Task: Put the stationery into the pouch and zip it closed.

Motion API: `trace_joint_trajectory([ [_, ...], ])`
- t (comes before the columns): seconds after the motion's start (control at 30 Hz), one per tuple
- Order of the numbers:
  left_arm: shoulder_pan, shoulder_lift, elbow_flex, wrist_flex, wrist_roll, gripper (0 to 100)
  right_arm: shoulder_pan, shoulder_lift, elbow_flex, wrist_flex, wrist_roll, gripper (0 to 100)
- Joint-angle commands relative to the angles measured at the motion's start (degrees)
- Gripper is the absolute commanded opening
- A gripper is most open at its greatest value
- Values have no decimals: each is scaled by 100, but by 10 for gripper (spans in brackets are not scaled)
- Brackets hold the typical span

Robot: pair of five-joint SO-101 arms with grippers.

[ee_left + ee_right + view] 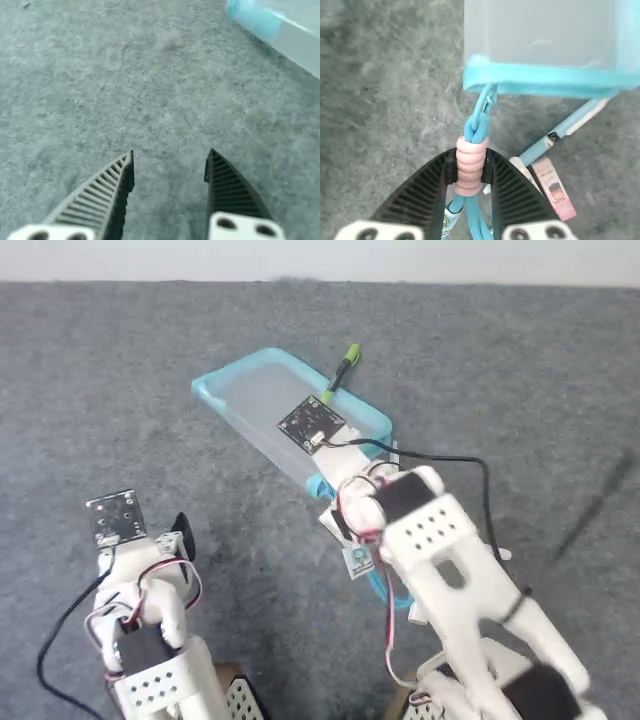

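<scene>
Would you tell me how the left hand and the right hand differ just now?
The left hand is open and empty; the right hand is shut on the pink pull. The left hand hangs over carpet, apart from the pouch; the right hand sits at the pouch's end. Both have black ribbed fingers.

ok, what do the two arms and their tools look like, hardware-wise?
The white plastic left arm and right arm have black servos and hole-dotted plates. Red, white and black wires loop at the joints; a black cable feeds the right arm's dark square circuit board. The left tool and right tool have tapered, ribbed grey-black fingers on white bases with screw holes.
</scene>
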Motion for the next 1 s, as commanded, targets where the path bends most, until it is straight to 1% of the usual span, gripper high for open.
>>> trace_joint_trajectory([
  [0.0,114,-105,-40,-9,35,227,-92,-857,-35,215,141,7],
  [0.07,369,-123,-57,-404,-53,226,-145,-1077,-44,268,141,7],
  [0.13,624,-114,-48,-756,-501,226,-400,-1191,-35,286,132,7],
  [0.2,782,-97,-171,-800,-1046,225,-690,-1191,-35,365,97,7],
  [0.27,774,-88,-462,-738,-1266,225,-848,-1200,-35,409,97,7],
  [0.4,826,-62,-1560,-88,-782,227,-848,-1253,-35,356,26,7],
  [0.47,1055,62,-2026,193,-721,226,-787,-1270,-35,198,-158,7],
  [0.57,1380,774,-2281,44,-721,226,-664,-1270,44,-127,-211,7],
  [0.63,1574,1512,-2571,-79,-677,226,-611,-1270,149,-382,-229,7],
  [0.73,1881,2655,-3371,-35,-536,229,-611,-1270,308,-734,-211,7],
  [0.8,2145,3262,-3960,158,-510,244,-611,-1279,360,-875,-193,7],
  [0.83,2242,3437,-4171,308,-448,264,-611,-1314,369,-910,-193,7],
  [0.9,2365,3473,-4207,413,-237,313,-611,-1578,475,-919,-193,7],
  [0.97,2382,3156,-4145,527,-316,333,-611,-2035,677,-989,-185,7],
])
